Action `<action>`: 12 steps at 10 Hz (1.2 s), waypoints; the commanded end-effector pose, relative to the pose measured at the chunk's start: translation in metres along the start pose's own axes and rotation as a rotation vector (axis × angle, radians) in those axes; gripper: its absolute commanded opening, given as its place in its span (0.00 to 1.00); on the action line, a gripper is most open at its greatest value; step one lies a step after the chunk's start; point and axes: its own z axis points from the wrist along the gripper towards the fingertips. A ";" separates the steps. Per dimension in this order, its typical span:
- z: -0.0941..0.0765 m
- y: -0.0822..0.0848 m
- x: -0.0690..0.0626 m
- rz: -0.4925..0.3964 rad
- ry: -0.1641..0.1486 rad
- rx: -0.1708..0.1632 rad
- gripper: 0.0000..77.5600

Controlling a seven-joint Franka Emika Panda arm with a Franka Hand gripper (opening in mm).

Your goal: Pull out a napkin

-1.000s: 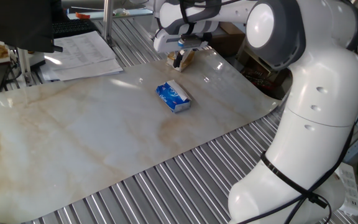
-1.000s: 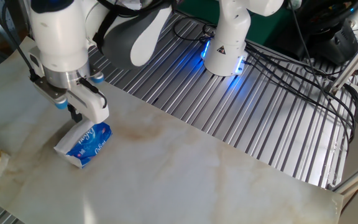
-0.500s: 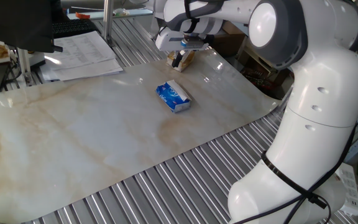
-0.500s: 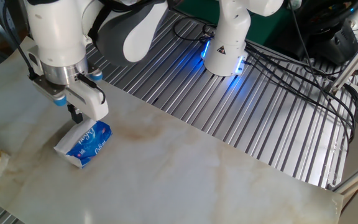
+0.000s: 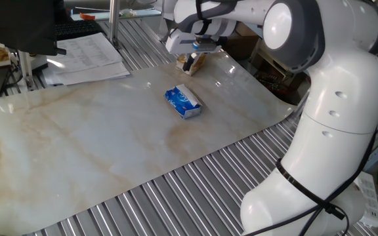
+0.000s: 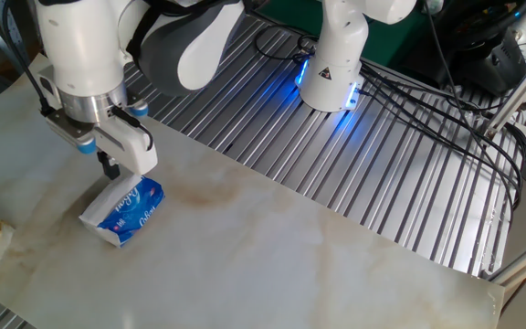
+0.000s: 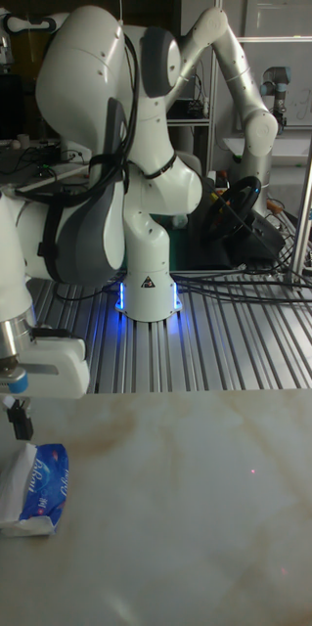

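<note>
Blue tissue pack [image 5: 183,102] on marble sheet [image 5: 77,144], gripper [image 5: 189,64] beyond.

Over the last second the gripper [image 6: 110,168] kept about the same height and place, so that its dark fingers [image 7: 21,423] ended as high above the blue tissue pack [image 6: 124,210] as they had been. In the one fixed view the gripper [image 5: 189,63] likewise sat about where it had a second before.
</note>
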 end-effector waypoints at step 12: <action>0.033 -0.035 0.054 -0.030 -0.042 -0.006 0.00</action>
